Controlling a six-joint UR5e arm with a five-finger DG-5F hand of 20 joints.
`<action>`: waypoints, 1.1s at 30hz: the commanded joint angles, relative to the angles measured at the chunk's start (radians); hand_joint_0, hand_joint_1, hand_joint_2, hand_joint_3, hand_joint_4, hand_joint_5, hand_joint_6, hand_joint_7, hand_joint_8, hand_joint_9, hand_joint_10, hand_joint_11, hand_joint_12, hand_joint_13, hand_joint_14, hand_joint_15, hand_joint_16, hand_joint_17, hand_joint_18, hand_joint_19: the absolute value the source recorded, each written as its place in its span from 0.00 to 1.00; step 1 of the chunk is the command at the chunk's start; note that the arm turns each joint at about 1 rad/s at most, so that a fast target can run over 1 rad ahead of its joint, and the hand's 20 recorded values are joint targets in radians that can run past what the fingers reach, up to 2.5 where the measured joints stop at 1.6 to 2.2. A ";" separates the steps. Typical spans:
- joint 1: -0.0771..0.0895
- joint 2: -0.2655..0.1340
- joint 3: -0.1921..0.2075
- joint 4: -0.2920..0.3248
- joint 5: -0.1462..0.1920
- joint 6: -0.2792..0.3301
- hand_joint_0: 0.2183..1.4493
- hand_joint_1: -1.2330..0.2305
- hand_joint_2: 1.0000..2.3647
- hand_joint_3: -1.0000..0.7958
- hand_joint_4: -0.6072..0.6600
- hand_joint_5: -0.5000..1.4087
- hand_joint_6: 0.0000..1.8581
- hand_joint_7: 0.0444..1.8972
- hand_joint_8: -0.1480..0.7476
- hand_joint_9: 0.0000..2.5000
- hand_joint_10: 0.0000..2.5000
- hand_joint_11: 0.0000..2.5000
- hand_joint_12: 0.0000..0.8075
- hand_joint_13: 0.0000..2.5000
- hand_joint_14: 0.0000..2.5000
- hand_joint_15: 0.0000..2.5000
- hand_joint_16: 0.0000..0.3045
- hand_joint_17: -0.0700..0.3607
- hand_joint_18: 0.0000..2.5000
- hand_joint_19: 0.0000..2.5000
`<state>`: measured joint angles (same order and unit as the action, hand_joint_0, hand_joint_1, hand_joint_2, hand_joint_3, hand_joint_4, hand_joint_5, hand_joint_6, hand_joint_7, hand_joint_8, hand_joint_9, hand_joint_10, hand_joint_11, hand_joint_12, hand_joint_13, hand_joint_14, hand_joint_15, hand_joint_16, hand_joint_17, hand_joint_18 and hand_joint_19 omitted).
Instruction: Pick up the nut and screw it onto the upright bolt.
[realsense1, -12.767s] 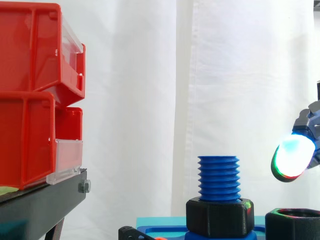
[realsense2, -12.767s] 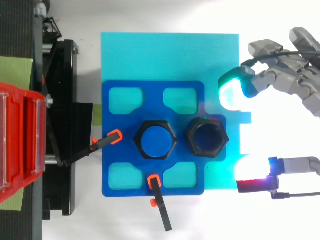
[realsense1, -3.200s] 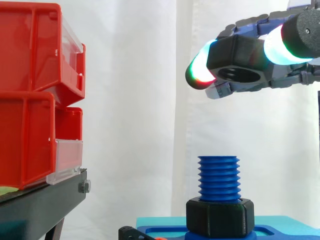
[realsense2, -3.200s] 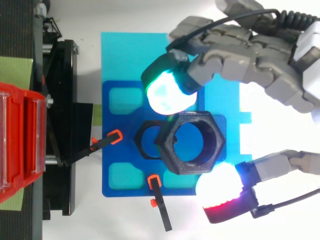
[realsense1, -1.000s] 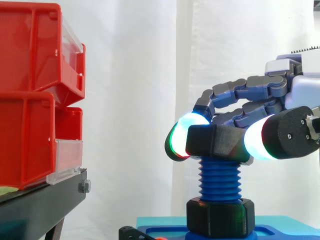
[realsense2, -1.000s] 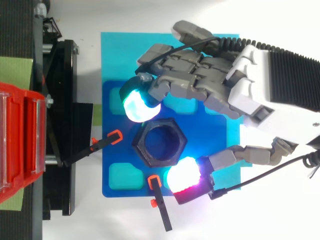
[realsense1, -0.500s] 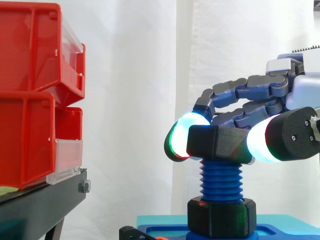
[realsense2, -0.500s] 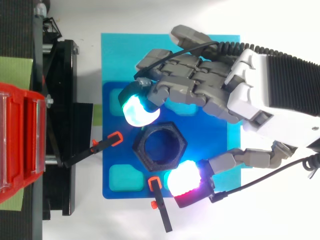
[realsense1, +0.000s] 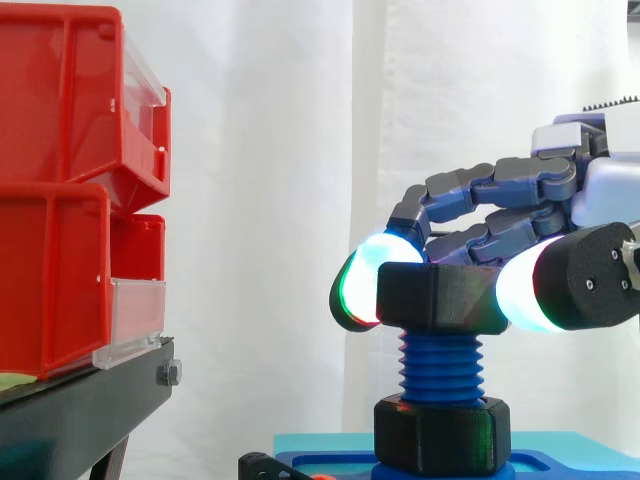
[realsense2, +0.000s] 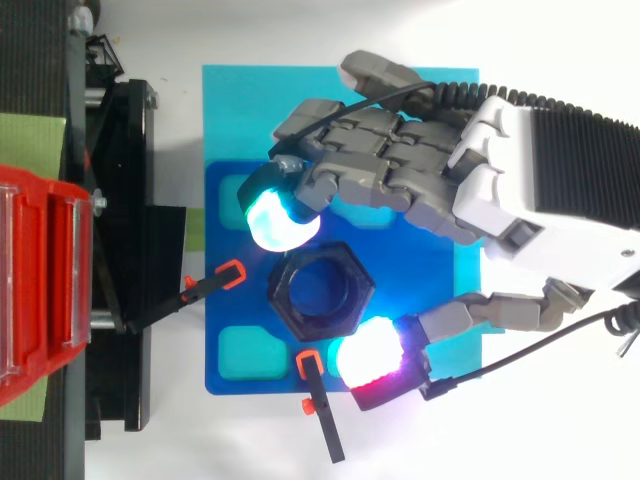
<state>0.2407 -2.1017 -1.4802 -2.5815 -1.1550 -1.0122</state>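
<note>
Nut (realsense1: 440, 297), pinched by robot hand (realsense2: 470, 190), has levelled out atop the bolt (realsense1: 440, 367).

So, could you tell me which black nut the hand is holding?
The upper nut, atop the bolt, pinched by the hand; the lower nut sits free at the bolt's base.

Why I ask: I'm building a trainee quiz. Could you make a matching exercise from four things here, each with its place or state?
Things: 1 top nut; 2 bolt; 3 hand; 4 red bins.
States: A on the black stand; B pinching the top nut; C blue, upright, threads bare lower down; D black, on the bolt's top.
Pairs: 1-D, 2-C, 3-B, 4-A.
</note>
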 joint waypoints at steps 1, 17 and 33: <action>-0.006 0.000 0.000 -0.008 -0.005 0.000 0.28 0.32 0.00 0.28 0.70 0.16 0.27 0.57 0.50 0.15 0.00 0.00 0.41 0.13 0.00 0.00 0.12 0.36 0.08 0.00; -0.015 0.000 0.000 -0.005 -0.023 -0.002 0.28 0.32 0.00 0.28 0.70 0.16 0.27 0.57 0.50 0.15 0.00 0.00 0.41 0.13 0.00 0.00 0.12 0.36 0.08 0.00; -0.029 -0.014 0.000 -0.006 -0.046 -0.011 0.28 0.33 0.00 0.28 0.70 0.16 0.27 0.57 0.50 0.15 0.00 0.00 0.41 0.13 0.00 0.00 0.12 0.36 0.08 0.00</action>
<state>0.2137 -2.1078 -1.4803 -2.5903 -1.1993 -1.0226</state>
